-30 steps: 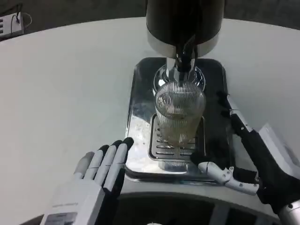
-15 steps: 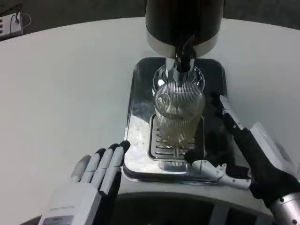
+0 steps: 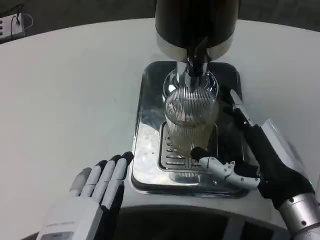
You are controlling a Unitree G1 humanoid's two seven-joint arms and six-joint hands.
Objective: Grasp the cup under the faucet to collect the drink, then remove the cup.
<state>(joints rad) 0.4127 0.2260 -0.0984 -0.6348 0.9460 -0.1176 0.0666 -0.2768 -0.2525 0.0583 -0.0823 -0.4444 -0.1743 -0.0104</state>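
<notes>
Your right hand (image 3: 250, 150) reaches in from the lower right over the chrome tray (image 3: 145, 125), its forearm angled up toward the cup (image 3: 191, 122). The fingers are spread wide into an open cradle: one long black-and-white finger (image 3: 242, 120) runs up along the cup's right side, close beside the ribbed wall, while the thumb (image 3: 217, 164) lies across the front of the cup's base, its dark tip just at the glass. You cannot tell whether either one actually touches the cup, and nothing is clasped. The cup stands upright on the slotted drip grate (image 3: 175, 155) in the middle of the tray, directly beneath the faucet (image 3: 196, 62) of the dark dispenser (image 3: 195, 22), with pale liquid in its lower part. Your left hand (image 3: 100, 182) rests low at the lower left, back upward, fingers straight and close together, pointing toward the tray's near left corner, with the dark tips just beside the tray's edge. It holds nothing. The tray sits on the white table (image 3: 65, 100).
</notes>
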